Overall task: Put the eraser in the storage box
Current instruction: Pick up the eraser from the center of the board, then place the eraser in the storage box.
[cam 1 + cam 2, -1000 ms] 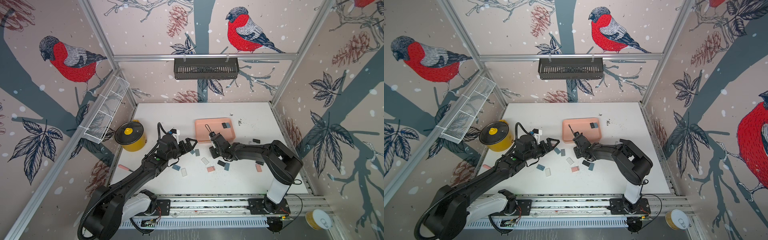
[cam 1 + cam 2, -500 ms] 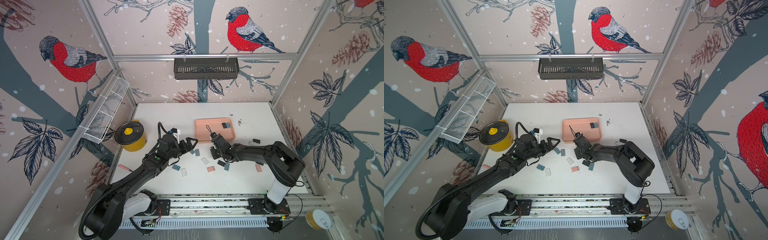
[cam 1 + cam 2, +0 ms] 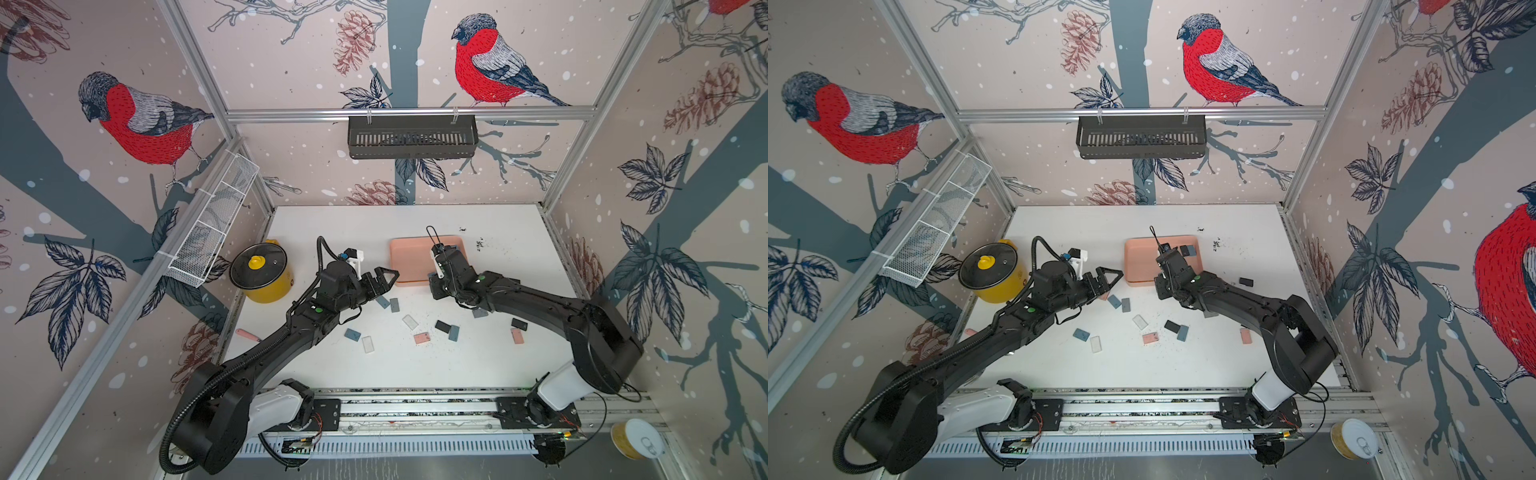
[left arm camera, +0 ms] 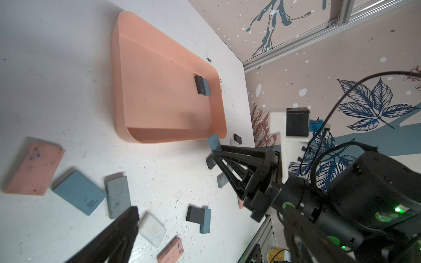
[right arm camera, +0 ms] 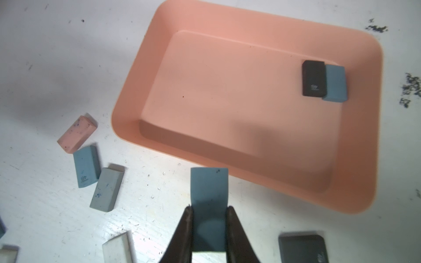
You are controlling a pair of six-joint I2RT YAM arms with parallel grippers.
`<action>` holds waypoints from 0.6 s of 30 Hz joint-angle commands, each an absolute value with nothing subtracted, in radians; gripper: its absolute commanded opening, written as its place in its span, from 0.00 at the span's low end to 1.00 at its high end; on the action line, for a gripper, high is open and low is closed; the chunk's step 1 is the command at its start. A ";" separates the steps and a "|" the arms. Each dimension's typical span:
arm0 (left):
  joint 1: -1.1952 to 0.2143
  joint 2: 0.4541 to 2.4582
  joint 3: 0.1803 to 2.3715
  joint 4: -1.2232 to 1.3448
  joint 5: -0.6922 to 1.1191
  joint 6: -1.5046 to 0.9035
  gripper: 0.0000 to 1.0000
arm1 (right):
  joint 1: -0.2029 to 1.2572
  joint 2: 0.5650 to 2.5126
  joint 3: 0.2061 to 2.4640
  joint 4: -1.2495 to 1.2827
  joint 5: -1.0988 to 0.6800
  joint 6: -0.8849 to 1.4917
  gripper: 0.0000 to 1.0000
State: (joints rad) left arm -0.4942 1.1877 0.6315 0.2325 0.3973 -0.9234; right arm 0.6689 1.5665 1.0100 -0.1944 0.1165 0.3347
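Observation:
The eraser, a blue-grey block (image 5: 209,193), is clamped between the jaws of my right gripper (image 5: 209,208) and sticks out past the fingertips. It hangs just outside the near rim of the salmon-pink storage box (image 5: 364,113). In the left wrist view the same eraser (image 4: 214,142) stands on edge beside the box (image 4: 118,91). A black eraser (image 5: 314,78) and a blue one (image 5: 335,83) lie inside the box. In both top views the box (image 3: 409,257) (image 3: 1142,262) sits mid-table. My left gripper (image 3: 384,278) (image 4: 210,208) is open and holds nothing, left of the box.
Several loose erasers (image 3: 417,330) in pink, blue, black and white lie scattered in front of the box. A yellow pot with a black lid (image 3: 259,274) stands at the left. A white wire basket (image 3: 212,224) and a black slotted basket (image 3: 411,137) hang on the walls.
My right gripper's jaws have closed on the blue-grey eraser. My right arm has moved toward the near rim of the box; my left arm has hardly moved.

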 commanded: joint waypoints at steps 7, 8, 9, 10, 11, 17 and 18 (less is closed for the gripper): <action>-0.567 1.329 0.776 0.349 0.406 -0.916 0.98 | 0.486 1.687 1.198 -0.263 0.056 0.347 0.24; -0.573 1.343 0.789 0.351 0.405 -0.918 0.98 | 0.475 1.712 1.216 -0.264 0.053 0.343 0.24; -0.578 1.358 0.800 0.359 0.405 -0.922 0.98 | 0.463 1.743 1.238 -0.269 0.051 0.341 0.24; -0.581 1.374 0.807 0.370 0.406 -0.927 0.98 | 0.452 1.773 1.261 -0.271 0.048 0.336 0.24; -0.584 1.384 0.813 0.380 0.410 -0.932 0.98 | 0.447 1.798 1.277 -0.272 0.046 0.331 0.24; -0.585 1.438 0.827 0.415 0.423 -0.956 0.98 | 0.434 1.944 1.381 -0.280 0.030 0.310 0.24; -0.585 1.442 0.825 0.419 0.422 -0.960 0.98 | 0.434 1.965 1.398 -0.283 0.028 0.308 0.24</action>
State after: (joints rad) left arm -0.5846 1.4338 0.8162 0.3401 0.4099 -0.9382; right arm 0.4335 1.9327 1.3674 -0.2703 0.0471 0.3256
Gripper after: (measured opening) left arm 0.978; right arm 0.239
